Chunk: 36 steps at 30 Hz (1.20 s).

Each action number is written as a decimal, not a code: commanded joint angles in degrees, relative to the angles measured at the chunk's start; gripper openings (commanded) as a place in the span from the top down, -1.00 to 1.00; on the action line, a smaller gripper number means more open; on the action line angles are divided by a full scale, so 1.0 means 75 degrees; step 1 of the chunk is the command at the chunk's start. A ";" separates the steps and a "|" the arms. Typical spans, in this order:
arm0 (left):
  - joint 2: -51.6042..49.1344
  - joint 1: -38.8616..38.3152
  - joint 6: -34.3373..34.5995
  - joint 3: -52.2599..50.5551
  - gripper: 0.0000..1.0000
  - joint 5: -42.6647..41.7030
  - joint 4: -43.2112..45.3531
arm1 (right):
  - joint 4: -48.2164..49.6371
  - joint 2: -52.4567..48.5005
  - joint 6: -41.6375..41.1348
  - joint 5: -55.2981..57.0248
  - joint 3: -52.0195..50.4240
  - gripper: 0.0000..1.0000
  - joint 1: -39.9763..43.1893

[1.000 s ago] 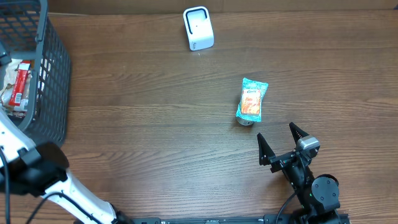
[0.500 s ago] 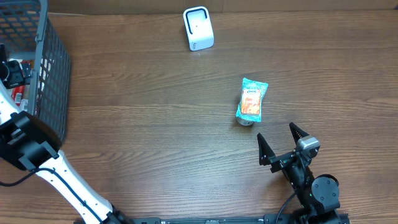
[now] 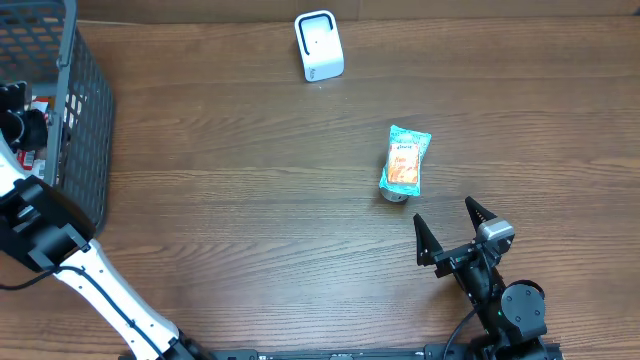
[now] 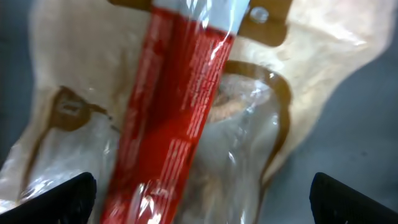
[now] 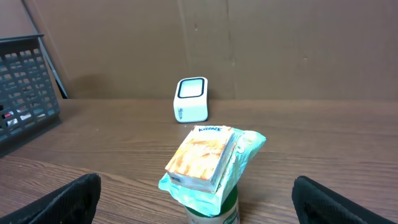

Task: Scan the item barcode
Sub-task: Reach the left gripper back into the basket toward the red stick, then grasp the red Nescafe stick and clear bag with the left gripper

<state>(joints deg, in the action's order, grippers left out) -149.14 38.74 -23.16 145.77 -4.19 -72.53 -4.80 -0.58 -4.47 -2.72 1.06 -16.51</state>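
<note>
At the left edge of the overhead view, the left gripper point(image 3: 18, 112) hangs inside the basket point(image 3: 90, 130), jaws apart over a red packet point(image 4: 180, 106) on a clear bag point(image 4: 261, 124). The right gripper point(image 3: 445, 214), lower right, is spread wide and empty. A tissue pack point(image 3: 407, 160) lies right of centre on a can point(image 5: 214, 210). The scanner point(image 3: 319, 45) sits top centre.

scanner point(image 3: 319, 45): white, rounded, upright, far centre | red-wrapped bar point(image 4: 180, 106): I see it slantwise on tan clear-window bags point(image 4: 311, 74), in basket point(image 3: 85, 120), far left | teal-and-orange packet point(image 3: 406, 162): flat atop small can point(image 3: 395, 196), right of centre
</note>
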 commanded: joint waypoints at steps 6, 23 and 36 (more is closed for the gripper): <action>-0.0513 0.0079 -0.0140 0.0070 -1.00 0.0026 0.0029 | 0.0020 0.0055 -0.0029 0.0038 -0.0079 -1.00 0.0032; -0.0571 0.0076 0.0082 -0.0568 -0.64 -0.0108 -0.0122 | 0.0020 0.0055 -0.0029 0.0038 -0.0079 -1.00 0.0032; -0.0117 0.0076 0.0178 -0.0565 0.92 -0.0519 -0.0219 | 0.0020 0.0055 -0.0029 0.0038 -0.0079 -1.00 0.0032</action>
<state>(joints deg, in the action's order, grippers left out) -150.39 39.05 -22.46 143.90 -5.23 -73.25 -4.80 -0.58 -4.51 -2.72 1.06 -16.53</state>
